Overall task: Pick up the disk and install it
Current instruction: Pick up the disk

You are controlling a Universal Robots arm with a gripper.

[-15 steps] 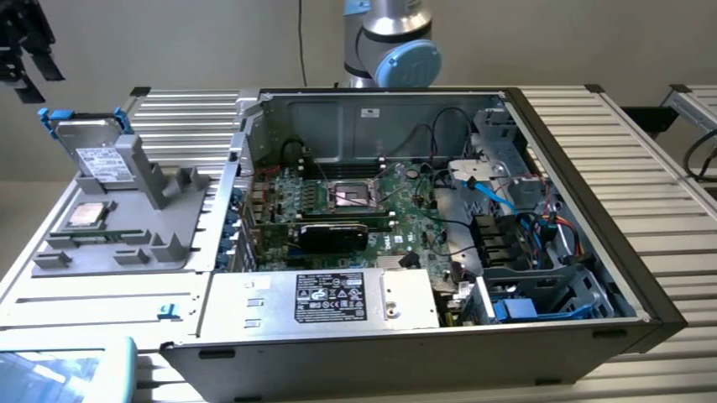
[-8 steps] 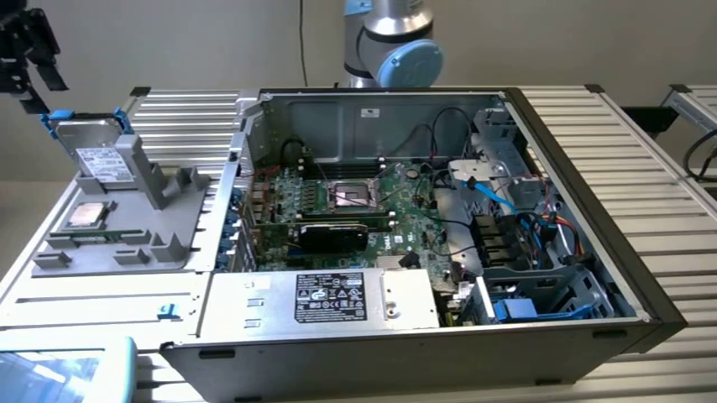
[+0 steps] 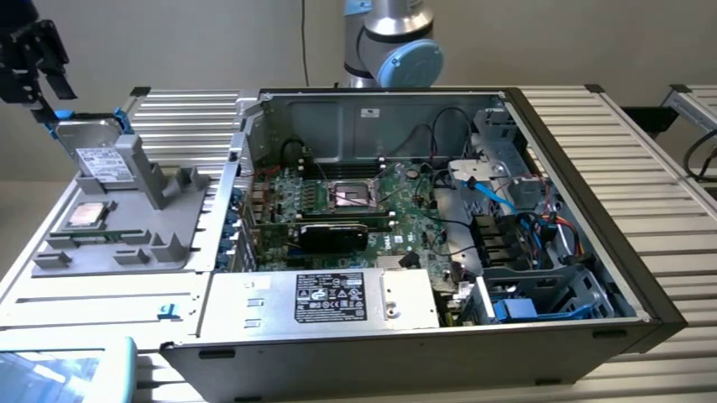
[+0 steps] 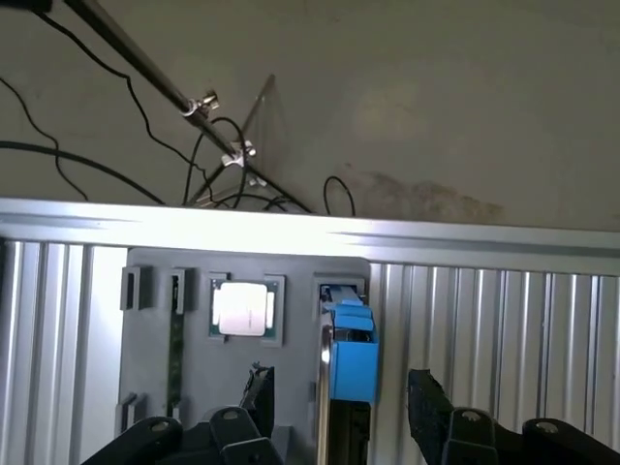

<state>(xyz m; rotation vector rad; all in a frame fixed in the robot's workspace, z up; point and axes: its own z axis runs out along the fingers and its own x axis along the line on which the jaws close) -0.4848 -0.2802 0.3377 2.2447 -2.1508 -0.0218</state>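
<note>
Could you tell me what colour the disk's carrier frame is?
Blue; the frame shows best in the wrist view.

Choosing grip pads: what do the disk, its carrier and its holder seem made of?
Disk: silver-grey sheen, likely bare metal, with a white paper-looking label. Carrier: uniform bright blue, probably moulded plastic. Holder: dull flat grey without glints, likely matte plastic.

Silver-grey disk [image 3: 92,147] with white printed label and blue carrier, black tool [image 4: 341,392], grey fixture [image 3: 134,239], green motherboard [image 3: 375,206], silver power supply [image 3: 252,302] with black label, ribbed silver tabletop [image 3: 633,151]
</note>
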